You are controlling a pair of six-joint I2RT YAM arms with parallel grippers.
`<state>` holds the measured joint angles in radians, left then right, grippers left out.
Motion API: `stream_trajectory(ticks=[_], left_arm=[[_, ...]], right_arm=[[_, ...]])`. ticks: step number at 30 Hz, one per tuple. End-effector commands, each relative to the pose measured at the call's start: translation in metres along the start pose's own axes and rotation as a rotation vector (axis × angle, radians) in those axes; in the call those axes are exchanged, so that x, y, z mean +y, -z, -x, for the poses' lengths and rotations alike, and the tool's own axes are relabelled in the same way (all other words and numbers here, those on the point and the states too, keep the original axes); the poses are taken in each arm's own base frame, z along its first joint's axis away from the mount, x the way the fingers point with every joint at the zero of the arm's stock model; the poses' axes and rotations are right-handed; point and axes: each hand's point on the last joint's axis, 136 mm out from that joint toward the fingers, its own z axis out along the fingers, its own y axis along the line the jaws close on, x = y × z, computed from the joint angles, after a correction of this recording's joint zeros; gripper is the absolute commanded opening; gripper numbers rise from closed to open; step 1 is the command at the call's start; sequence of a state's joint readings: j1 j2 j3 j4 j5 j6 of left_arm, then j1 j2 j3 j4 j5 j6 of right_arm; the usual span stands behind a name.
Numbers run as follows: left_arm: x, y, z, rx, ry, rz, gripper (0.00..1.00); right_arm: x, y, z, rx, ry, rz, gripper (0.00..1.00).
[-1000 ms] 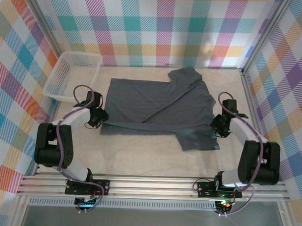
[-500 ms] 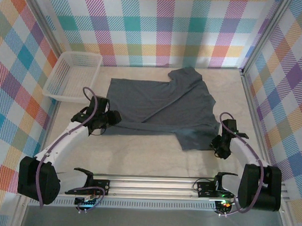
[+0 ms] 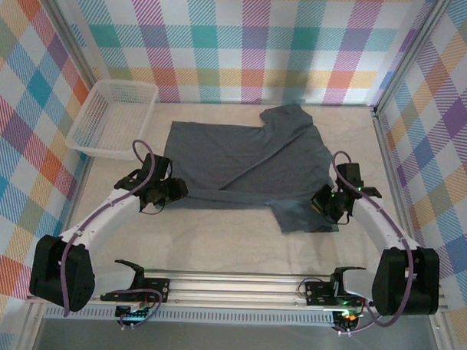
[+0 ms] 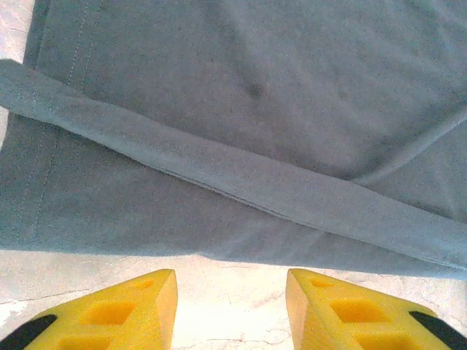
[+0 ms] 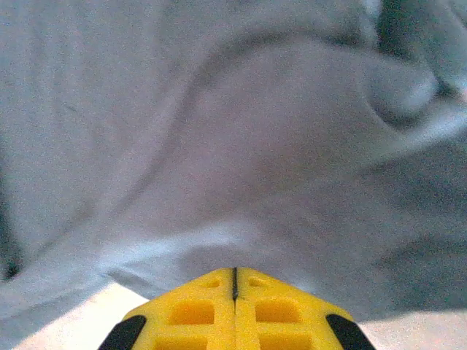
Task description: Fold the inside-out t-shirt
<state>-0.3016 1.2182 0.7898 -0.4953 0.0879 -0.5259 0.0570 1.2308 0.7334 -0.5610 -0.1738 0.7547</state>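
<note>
The inside-out t-shirt (image 3: pixel 249 164) lies spread on the table, slate blue-grey, with a folded band across its near part (image 4: pixel 241 175). My left gripper (image 3: pixel 178 190) sits at the shirt's near left hem. It is open (image 4: pixel 230 306), with bare table between its yellow fingers (image 4: pixel 139 310) and the hem just ahead of the tips. My right gripper (image 3: pixel 318 205) is at the shirt's near right edge. Its jaws are shut (image 5: pixel 234 271), with the fabric (image 5: pixel 241 168) loose beyond and below the tips and nothing pinched there.
A white mesh basket (image 3: pixel 113 117) stands at the back left, beyond the left arm. Checked walls with metal posts close in the table on three sides. The bare cream table top (image 3: pixel 231 244) runs between the shirt and the front rail (image 3: pixel 237 286).
The right gripper moved in from off the shirt's near right corner to above its edge and closed. The left arm swung out and its gripper slid right to the near left hem, jaws open.
</note>
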Motion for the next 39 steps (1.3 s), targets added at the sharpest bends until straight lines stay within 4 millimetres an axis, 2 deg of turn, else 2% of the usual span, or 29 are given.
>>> stream_trajectory(ticks=[1, 3, 5, 6, 10, 11, 15, 18, 20, 23, 26, 29, 33, 36, 39], left_arm=[[-0.006, 0.006, 0.003, -0.012, -0.022, -0.011, 0.44], [-0.007, 0.006, 0.001, -0.007, -0.022, -0.022, 0.45], [-0.007, 0.007, -0.001, -0.001, -0.028, -0.024, 0.46], [-0.007, 0.008, -0.001, -0.001, -0.029, -0.022, 0.46], [-0.010, 0.012, -0.006, 0.010, -0.057, -0.045, 0.50], [-0.015, 0.013, -0.009, 0.020, -0.068, -0.071, 0.53], [-0.023, 0.015, -0.020, 0.027, -0.125, -0.102, 0.67], [-0.029, 0.017, -0.027, 0.026, -0.177, -0.106, 0.77], [-0.033, 0.018, -0.031, 0.027, -0.202, -0.116, 0.81], [-0.036, 0.018, -0.032, 0.032, -0.218, -0.120, 0.86], [-0.034, 0.016, -0.032, 0.032, -0.218, -0.101, 0.90], [-0.034, 0.018, -0.031, 0.028, -0.218, -0.099, 0.91], [-0.039, 0.023, -0.028, 0.015, -0.214, -0.122, 0.95], [-0.045, 0.023, -0.023, 0.003, -0.204, -0.141, 0.97], [-0.052, 0.020, -0.017, -0.002, -0.202, -0.148, 1.00]], right_arm=[[0.005, -0.001, 0.005, 0.000, -0.006, -0.007, 0.00], [0.005, -0.001, 0.008, -0.010, 0.010, -0.014, 0.00], [-0.007, 0.000, 0.005, -0.009, 0.012, -0.070, 0.28], [-0.019, 0.001, 0.003, -0.018, 0.014, -0.118, 0.38], [-0.063, 0.003, -0.007, -0.075, -0.021, -0.226, 0.41], [-0.068, 0.002, -0.008, -0.085, -0.033, -0.229, 0.41], [-0.092, -0.002, -0.007, -0.116, -0.053, -0.290, 0.53], [-0.097, -0.011, -0.007, -0.099, -0.042, -0.303, 0.53], [-0.093, -0.020, -0.009, -0.070, -0.039, -0.274, 0.47], [-0.086, -0.029, -0.016, -0.016, -0.052, -0.230, 0.26], [-0.076, -0.028, -0.018, 0.006, -0.054, -0.189, 0.02], [-0.050, -0.018, -0.018, 0.018, -0.050, -0.083, 0.00], [0.006, 0.001, -0.015, 0.045, -0.088, 0.089, 0.00], [0.046, 0.011, 0.012, -0.019, -0.153, 0.173, 0.00], [0.063, 0.007, 0.063, -0.142, -0.246, 0.159, 0.00]])
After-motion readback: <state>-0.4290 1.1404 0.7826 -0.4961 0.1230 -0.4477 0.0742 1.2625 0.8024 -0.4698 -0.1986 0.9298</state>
